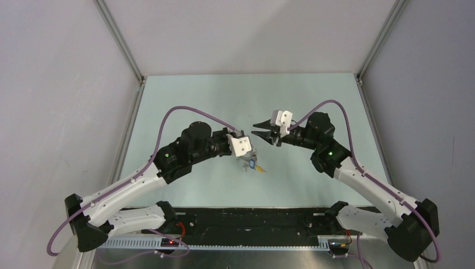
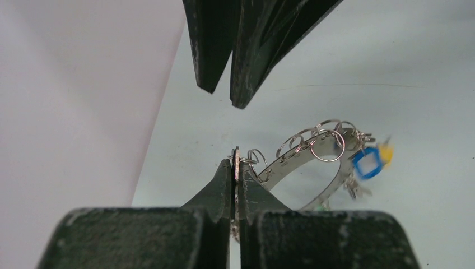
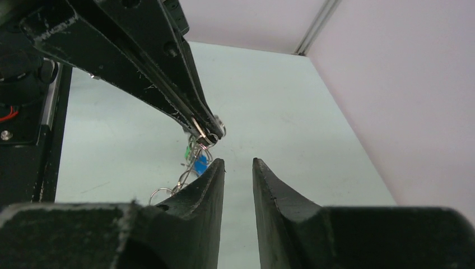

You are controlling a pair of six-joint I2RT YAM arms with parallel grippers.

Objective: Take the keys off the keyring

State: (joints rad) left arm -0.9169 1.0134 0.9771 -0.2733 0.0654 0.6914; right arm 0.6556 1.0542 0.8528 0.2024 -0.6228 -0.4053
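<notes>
My left gripper (image 1: 250,158) is shut on a thin flat silver key (image 2: 236,159), seen edge-on, held above the table. A small split ring links that key to the keyring (image 2: 291,162), a grey metal loop that hangs to the right with several small rings on it. Blue-headed (image 2: 367,164) and yellow-headed (image 2: 385,152) keys dangle from its far side, blurred. The bunch shows under the left gripper in the top view (image 1: 256,166). My right gripper (image 1: 255,129) is open and empty, facing the left gripper's tips from close by, apart from the keys (image 3: 199,162).
The pale green table (image 1: 313,101) is walled by grey panels at the left, back and right. A black strip (image 1: 263,218) with the arm bases runs along the near edge.
</notes>
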